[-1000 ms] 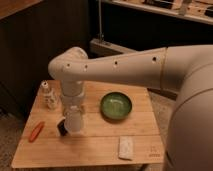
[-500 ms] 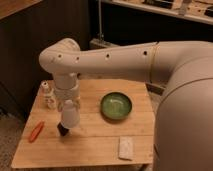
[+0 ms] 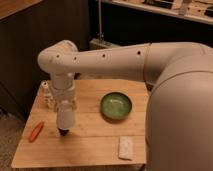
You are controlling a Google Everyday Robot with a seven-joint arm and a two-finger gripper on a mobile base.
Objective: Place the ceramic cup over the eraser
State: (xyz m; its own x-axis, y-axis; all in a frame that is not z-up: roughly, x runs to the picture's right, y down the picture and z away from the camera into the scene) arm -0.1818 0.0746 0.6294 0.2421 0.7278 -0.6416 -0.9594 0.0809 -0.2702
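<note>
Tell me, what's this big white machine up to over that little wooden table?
It is a one-armed robot reaching down over the wooden table. Its gripper points straight down, well above the tabletop on the left side, beside an orange stick-like object. A green bowl sits near the middle, a flat white packet lies at the front edge, and a knobbly white figure stands at the back left. No cup or eraser shows right now; the arm may be hiding them.

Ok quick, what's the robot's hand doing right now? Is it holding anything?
Gripper: well above the wooden table, near its left side, beside the orange stick. Whether it holds anything cannot be told.
</note>
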